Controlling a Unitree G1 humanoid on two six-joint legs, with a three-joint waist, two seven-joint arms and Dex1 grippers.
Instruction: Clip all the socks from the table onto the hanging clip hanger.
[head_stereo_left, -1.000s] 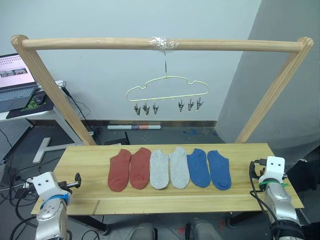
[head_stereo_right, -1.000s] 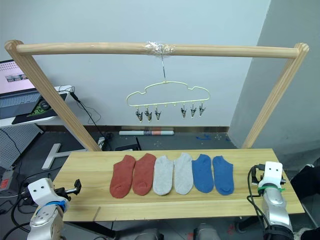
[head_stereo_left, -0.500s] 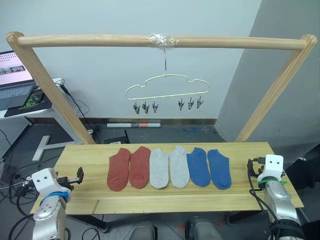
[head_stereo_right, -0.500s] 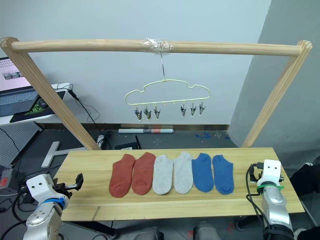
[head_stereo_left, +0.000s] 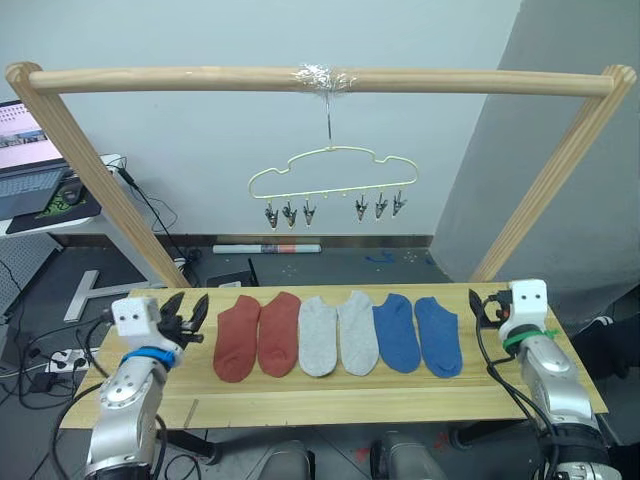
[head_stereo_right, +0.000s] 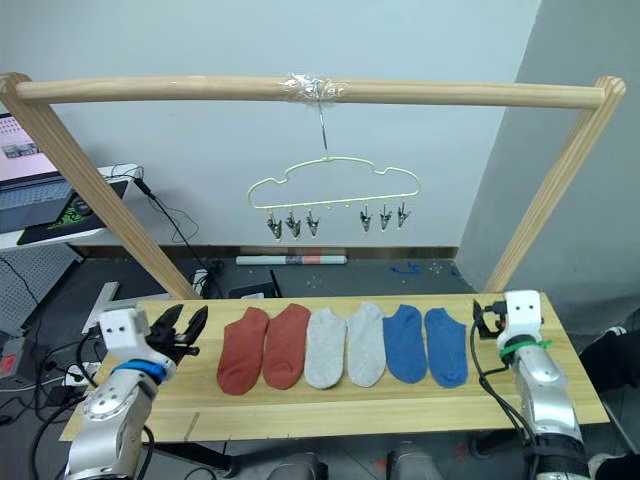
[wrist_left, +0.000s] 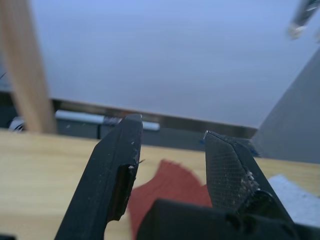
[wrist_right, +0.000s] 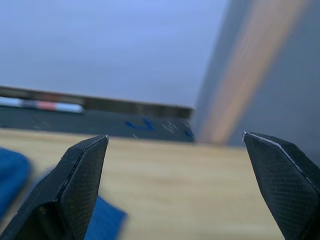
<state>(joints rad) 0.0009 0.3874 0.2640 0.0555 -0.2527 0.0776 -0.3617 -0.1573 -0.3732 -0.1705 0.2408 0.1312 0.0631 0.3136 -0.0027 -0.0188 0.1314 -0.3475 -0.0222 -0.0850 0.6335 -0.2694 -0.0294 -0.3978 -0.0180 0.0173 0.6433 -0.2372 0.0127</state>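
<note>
Six socks lie side by side on the table (head_stereo_left: 330, 400): two rust-red socks (head_stereo_left: 258, 335), two grey socks (head_stereo_left: 338, 335) and two blue socks (head_stereo_left: 417, 335). The pale-yellow clip hanger (head_stereo_left: 333, 172) hangs above them from the pole, and its metal clips (head_stereo_left: 288, 213) hold nothing. My left gripper (head_stereo_left: 186, 314) is open just left of the outer red sock (wrist_left: 167, 182), fingers pointing toward the back of the table. My right gripper (head_stereo_left: 480, 306) is open wide just right of the outer blue sock (wrist_right: 12, 172), above the tabletop.
A round wooden pole frame (head_stereo_left: 320, 80) spans the table, with slanted legs (head_stereo_left: 105, 195) at the back corners. A laptop (head_stereo_left: 25, 165) sits on a side desk at far left. Bare wood runs along the table's front and at both ends.
Both arms have swung inward over the table. The left gripper now sits beside the red socks, and the right gripper beside the blue socks. The socks and hanger have not moved.
</note>
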